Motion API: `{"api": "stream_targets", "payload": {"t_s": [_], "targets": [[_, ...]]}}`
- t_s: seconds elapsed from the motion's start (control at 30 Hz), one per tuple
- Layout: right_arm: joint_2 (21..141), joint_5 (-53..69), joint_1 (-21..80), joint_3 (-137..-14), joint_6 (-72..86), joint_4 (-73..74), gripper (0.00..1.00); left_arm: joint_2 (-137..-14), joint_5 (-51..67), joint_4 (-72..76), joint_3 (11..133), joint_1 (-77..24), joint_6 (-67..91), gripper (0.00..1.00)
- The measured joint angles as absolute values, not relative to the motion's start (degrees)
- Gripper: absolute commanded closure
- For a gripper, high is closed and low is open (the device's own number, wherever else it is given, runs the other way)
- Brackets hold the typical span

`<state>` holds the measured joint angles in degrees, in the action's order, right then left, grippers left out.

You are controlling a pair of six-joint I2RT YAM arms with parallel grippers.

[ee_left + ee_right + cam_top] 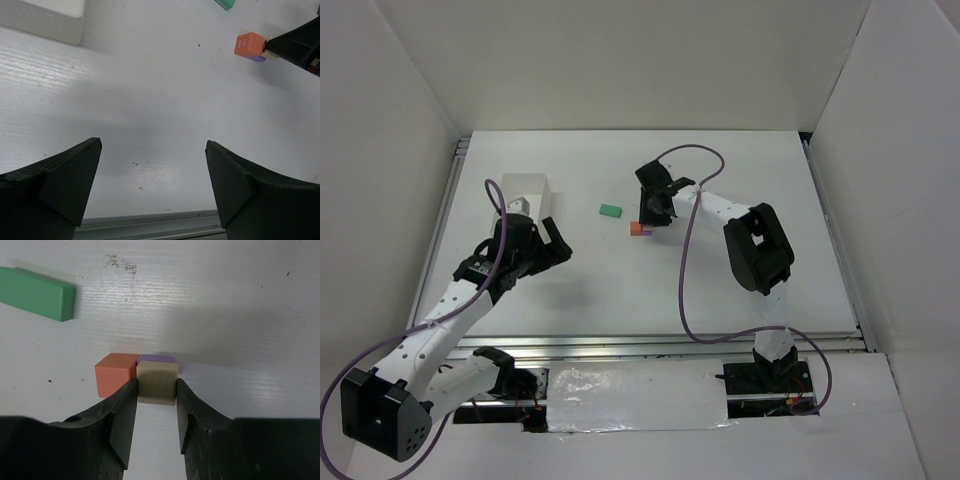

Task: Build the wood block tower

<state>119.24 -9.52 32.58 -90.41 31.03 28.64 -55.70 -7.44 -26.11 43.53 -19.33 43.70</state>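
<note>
Right wrist: right gripper (156, 390) pinching grey block (157, 382) on purple block (156, 359); opening jaw maybe nudging orange block (116, 374), toppling both.

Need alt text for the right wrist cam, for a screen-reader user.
The right claw, its black jaws closed from both sides, grips a beige block, with a purple block peeking out at its far edge. An orange block sits against their left side, and a flat green block lies apart at upper left on the white table.
</note>
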Motion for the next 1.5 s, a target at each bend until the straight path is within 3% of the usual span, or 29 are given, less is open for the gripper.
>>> {"api": "stream_targets", "payload": {"t_s": [0.6, 1.5], "targets": [[119.42, -8.73, 32.6, -90.76, 31.66, 28.56, 0.51, -55.7, -7.44, -26.11, 43.53, -19.44, 43.7, 0.01], [119.39, -6.13, 32.64, -90.74, 31.68, 28.12, 0.48, -55.7, -7.44, -25.32, 43.53, -20.34, 43.68, 0.01]]}}
